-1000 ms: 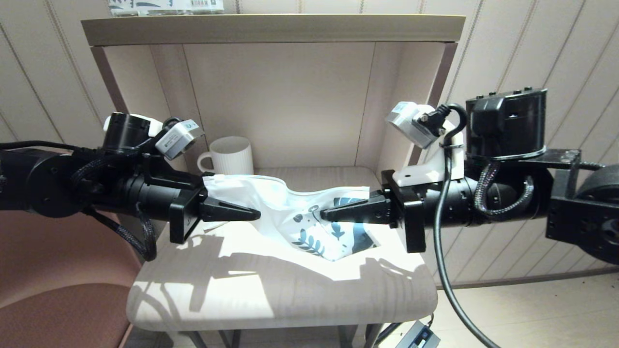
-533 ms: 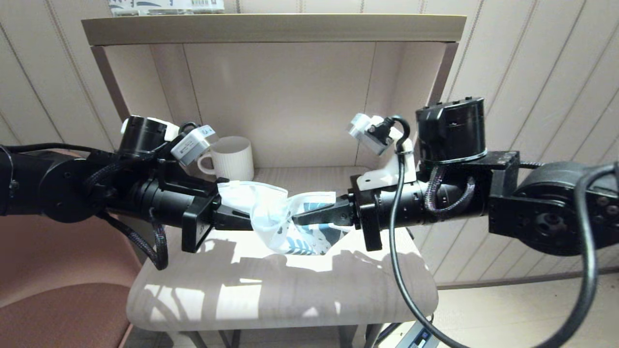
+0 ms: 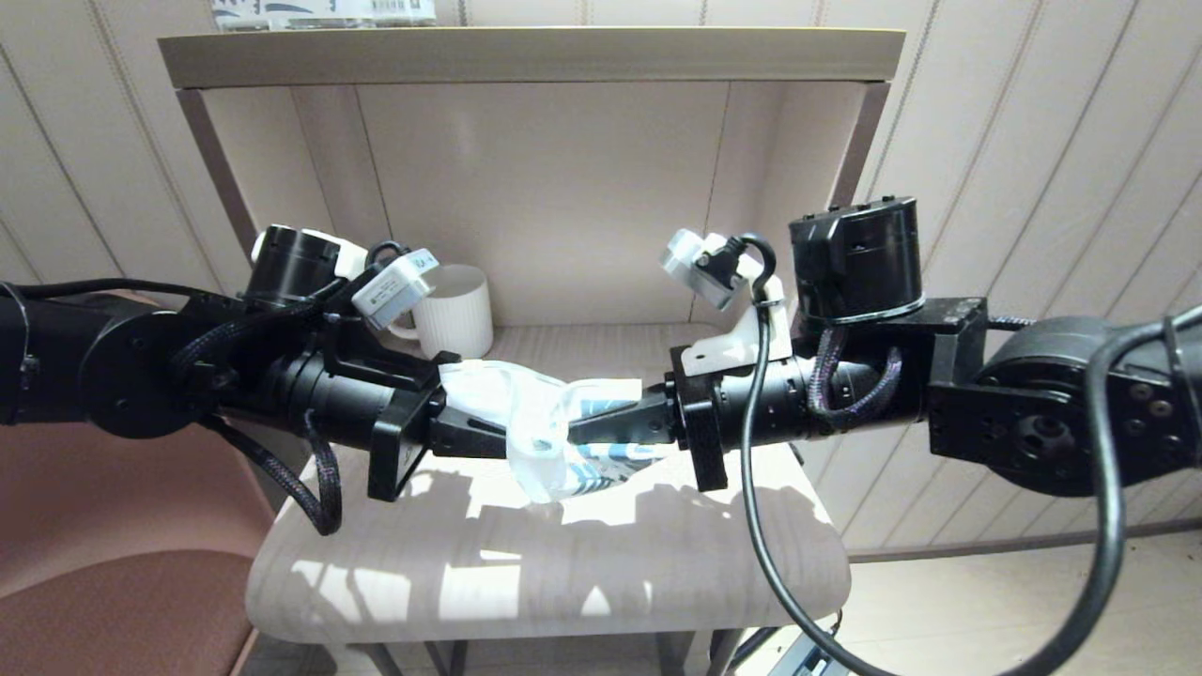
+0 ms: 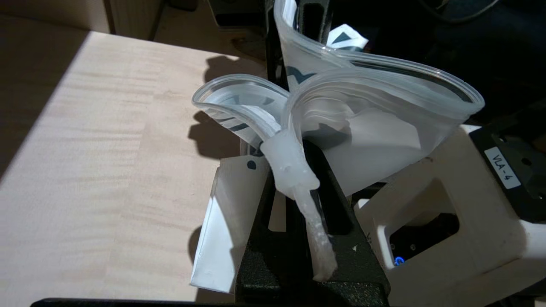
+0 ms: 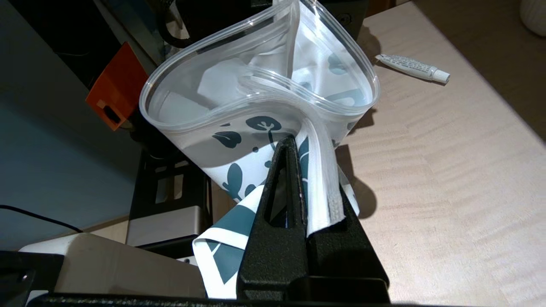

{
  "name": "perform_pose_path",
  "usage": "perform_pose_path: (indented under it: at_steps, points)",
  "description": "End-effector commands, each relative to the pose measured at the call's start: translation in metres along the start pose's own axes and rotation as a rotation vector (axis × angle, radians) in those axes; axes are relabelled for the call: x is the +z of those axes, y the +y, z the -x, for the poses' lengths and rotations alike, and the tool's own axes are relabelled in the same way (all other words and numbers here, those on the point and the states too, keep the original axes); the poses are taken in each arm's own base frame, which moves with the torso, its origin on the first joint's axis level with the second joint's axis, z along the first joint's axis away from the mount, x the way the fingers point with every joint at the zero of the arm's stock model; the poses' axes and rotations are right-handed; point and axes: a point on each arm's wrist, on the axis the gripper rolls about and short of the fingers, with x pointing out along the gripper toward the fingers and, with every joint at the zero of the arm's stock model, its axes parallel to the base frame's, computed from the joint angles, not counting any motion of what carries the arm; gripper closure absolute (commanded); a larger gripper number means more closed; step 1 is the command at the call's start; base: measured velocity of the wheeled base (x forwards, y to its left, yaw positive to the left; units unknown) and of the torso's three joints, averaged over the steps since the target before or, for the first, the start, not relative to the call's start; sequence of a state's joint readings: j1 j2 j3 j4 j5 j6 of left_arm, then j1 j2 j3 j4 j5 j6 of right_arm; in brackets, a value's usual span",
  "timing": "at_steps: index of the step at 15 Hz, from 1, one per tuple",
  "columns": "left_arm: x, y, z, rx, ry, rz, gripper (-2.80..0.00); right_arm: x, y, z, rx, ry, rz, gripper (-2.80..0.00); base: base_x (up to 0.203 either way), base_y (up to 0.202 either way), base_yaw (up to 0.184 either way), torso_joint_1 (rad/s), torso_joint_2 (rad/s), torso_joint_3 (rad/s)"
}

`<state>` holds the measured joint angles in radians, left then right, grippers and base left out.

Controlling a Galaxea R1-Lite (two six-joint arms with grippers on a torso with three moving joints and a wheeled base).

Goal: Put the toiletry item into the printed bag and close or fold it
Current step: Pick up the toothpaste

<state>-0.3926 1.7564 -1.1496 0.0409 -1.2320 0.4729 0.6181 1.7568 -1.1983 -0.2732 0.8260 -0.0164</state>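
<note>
We see the left gripper [image 3: 488, 441] and right gripper [image 3: 587, 430] clamped shut on opposite ends of the printed bag [image 3: 549, 432], holding it bunched above the middle of the desk [image 3: 526, 573]. From the right wrist, its zip mouth [image 5: 260, 85] gapes in a loop. The toiletry item [image 5: 413, 68] lies on the desk outside the bag; the head view hides it behind the arms. The mug [image 3: 457, 310], partly covered by the left arm, stands at the desk's back edge.
</note>
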Motion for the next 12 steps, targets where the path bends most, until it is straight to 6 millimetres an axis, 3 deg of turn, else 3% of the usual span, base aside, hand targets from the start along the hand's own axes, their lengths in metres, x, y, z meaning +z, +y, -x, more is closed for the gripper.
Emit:
perform_pose_path:
  at_steps: [1, 5, 12]
  points:
    - [-0.002, 0.000, 0.001, 0.001, 0.000, 0.004, 0.00, 0.004, 0.005, 0.007, 0.000, -0.014, 0.014, 0.00, 0.000, 0.000, 0.000, 0.000, 0.00, 0.000]
    - [-0.005, 0.005, 0.014, 0.051, -0.003, 0.019, 0.00, 0.000, 0.015, 0.018, -0.004, -0.013, 0.012, 0.00, 0.000, 0.000, 0.000, 0.000, 0.00, 0.000]
    - [-0.006, 0.006, 0.015, 0.061, 0.000, 0.025, 0.00, -0.004, 0.018, 0.022, -0.006, -0.007, 0.015, 0.00, 0.000, 0.000, 0.000, 0.000, 0.00, 0.000]
